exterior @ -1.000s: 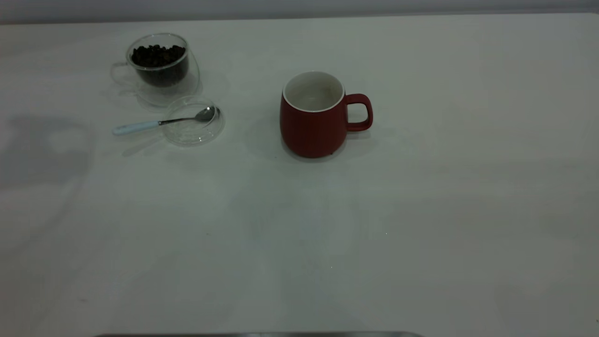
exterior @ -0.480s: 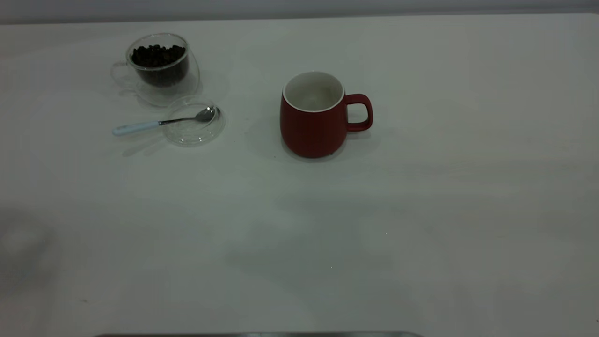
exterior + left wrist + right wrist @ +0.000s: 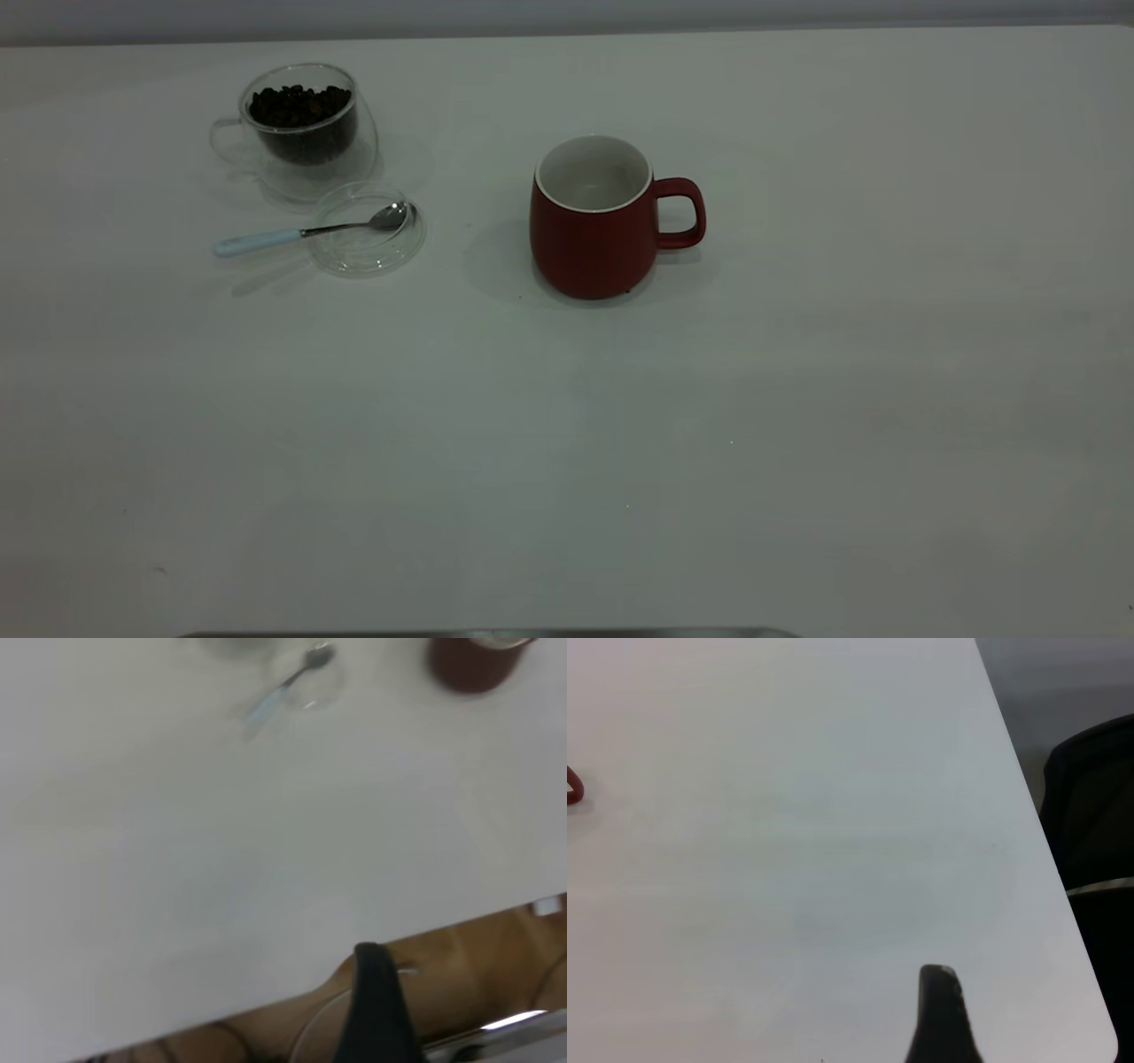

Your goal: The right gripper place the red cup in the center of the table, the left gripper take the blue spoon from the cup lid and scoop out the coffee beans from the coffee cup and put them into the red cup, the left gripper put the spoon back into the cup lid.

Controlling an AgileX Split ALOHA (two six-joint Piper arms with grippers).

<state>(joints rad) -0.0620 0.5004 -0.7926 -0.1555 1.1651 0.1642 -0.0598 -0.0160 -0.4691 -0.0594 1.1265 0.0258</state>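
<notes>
The red cup [image 3: 592,239] stands upright near the middle of the white table [image 3: 567,443], handle to the right, white inside showing. The coffee cup [image 3: 301,133] with coffee beans [image 3: 297,105] stands at the far left. In front of it lies the clear cup lid [image 3: 365,230], with the blue spoon [image 3: 301,232] resting bowl-in-lid, handle pointing left. No arm shows in the exterior view. The left gripper [image 3: 376,1010] hangs over the table's near edge, far from the spoon [image 3: 288,687] and red cup [image 3: 474,660]. The right gripper [image 3: 941,1014] is above bare table near a corner.
In the left wrist view the table edge runs close to the gripper, with a brown floor [image 3: 461,966] beyond it. In the right wrist view the table's side edge and a dark chair [image 3: 1094,815] lie beside it; a sliver of the red cup's handle [image 3: 571,787] shows.
The cups, lid and spoon have not moved. Faint shadows on the left and near part of the table have slid toward the near edge and faded.
</notes>
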